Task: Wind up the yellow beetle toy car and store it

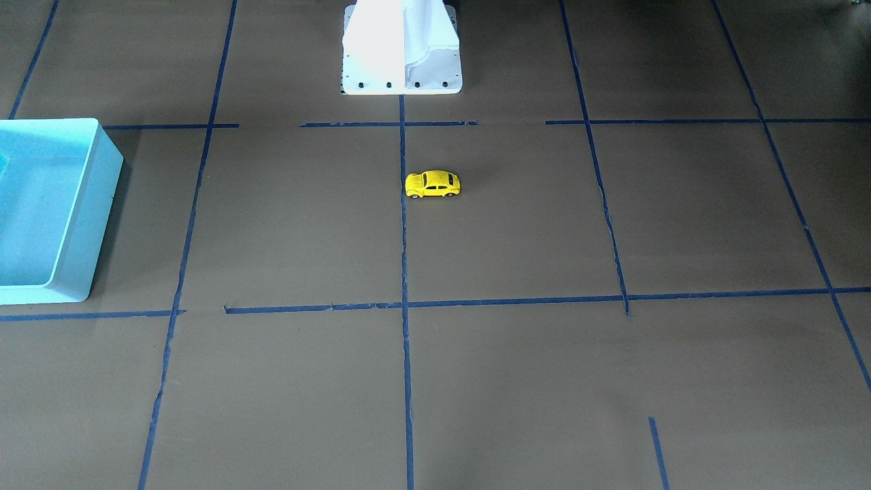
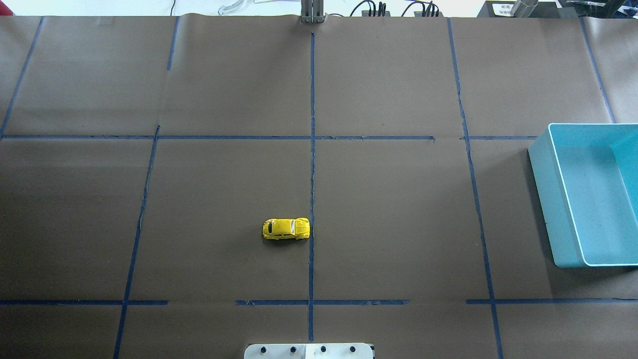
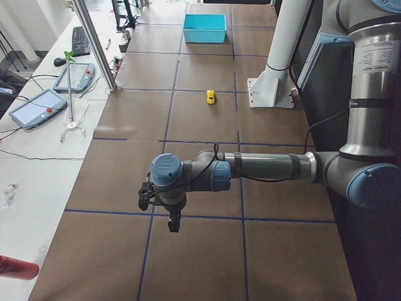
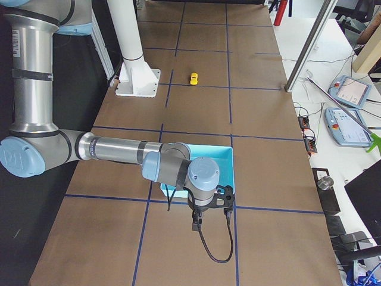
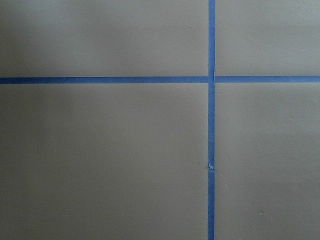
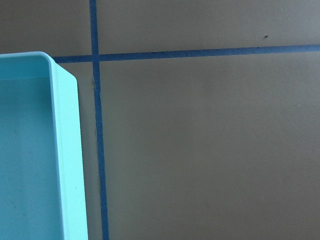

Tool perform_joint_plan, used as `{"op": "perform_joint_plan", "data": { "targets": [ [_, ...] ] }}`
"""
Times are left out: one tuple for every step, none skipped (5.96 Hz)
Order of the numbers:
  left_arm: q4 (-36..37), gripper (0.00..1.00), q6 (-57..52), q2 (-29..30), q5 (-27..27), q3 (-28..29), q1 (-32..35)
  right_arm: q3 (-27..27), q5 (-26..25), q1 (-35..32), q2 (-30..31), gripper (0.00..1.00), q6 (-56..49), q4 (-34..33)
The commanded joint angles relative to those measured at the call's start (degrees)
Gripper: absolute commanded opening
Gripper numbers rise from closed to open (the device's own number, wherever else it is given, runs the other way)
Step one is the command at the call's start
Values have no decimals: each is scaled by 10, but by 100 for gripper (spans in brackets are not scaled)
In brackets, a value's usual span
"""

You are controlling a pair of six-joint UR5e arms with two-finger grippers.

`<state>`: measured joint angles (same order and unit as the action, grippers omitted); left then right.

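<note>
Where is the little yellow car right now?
In the overhead view, the yellow beetle toy car sits near the middle, just left of the middle blue tape line. It is far from the light blue bin at the right edge.

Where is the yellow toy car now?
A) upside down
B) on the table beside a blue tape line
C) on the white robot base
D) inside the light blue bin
B: the yellow toy car stands upright on the table beside the centre tape line, far from the bin.
</note>
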<state>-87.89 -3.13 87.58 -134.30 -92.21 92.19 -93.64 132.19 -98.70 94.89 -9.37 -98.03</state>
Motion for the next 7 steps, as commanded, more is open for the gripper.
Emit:
{"op": "perform_joint_plan", "data": {
  "targets": [
    [0,100,1,0,0,-4,0,3,0,0,-1,100,-2,0],
    [0,100,2,2,2,-11,0,1,0,0,-3,100,-2,1],
    [0,100,2,5,3,-13,0,3,0,0,-4,100,-2,1],
    [-2,100,1,11,-2,-16,-2,2,0,0,-4,100,-1,1],
    [-10,100,2,15,-2,-37,-4,1,0,1,-5,100,-1,1],
    [-11,100,2,16,-2,-67,-13,0,0,0,-6,100,-1,1],
    [-10,100,3,18,-1,-95,-60,2,0,0,-5,100,-2,1]
  ]
}}
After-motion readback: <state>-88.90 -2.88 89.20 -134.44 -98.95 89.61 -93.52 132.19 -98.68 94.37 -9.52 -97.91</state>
